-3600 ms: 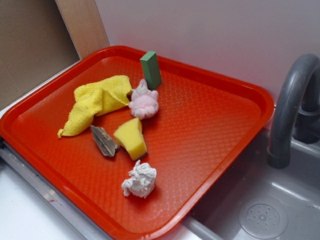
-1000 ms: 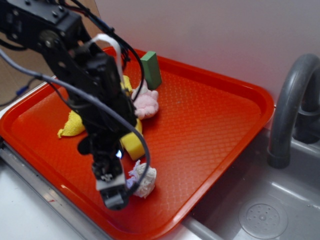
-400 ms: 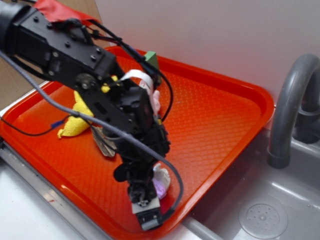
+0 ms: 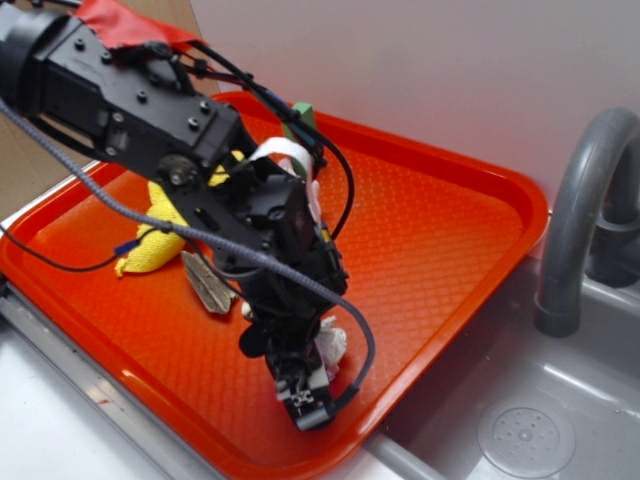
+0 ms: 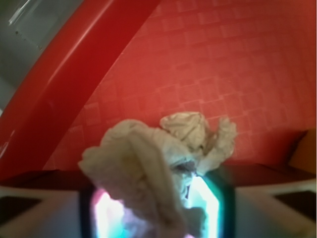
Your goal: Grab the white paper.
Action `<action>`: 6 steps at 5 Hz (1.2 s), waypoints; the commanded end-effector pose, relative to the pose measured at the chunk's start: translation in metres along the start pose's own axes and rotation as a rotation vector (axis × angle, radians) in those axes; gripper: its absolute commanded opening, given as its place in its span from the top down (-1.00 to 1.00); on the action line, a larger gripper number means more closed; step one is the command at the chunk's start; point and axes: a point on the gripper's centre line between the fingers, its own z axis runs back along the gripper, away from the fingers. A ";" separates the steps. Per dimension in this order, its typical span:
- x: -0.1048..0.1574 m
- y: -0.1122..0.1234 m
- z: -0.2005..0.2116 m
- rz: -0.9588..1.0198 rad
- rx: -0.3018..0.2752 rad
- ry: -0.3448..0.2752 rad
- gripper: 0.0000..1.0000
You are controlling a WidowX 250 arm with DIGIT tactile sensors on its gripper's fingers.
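white paper (image 5: 163, 163) between pincer (image 5: 156, 208) fingers, red tray (image 5: 237, 59)

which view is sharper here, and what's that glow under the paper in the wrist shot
The exterior view is the sharper one: the red tray shows its diamond texture clearly, though the arm hides most of the white paper. The wrist view is soft and hazy overall; the white paper fills the foreground slightly blurred, and a bright white, cyan and pink glow shines at the bottom around it, blown out; its source cannot be told.

Soft even indoor light, faint shadows, wrist view blurred, glowing glare at bottom
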 end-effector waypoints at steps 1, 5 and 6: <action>-0.029 0.057 0.099 0.160 -0.022 -0.159 1.00; -0.097 0.167 0.223 0.375 0.176 -0.377 1.00; -0.102 0.180 0.226 0.409 0.135 -0.410 1.00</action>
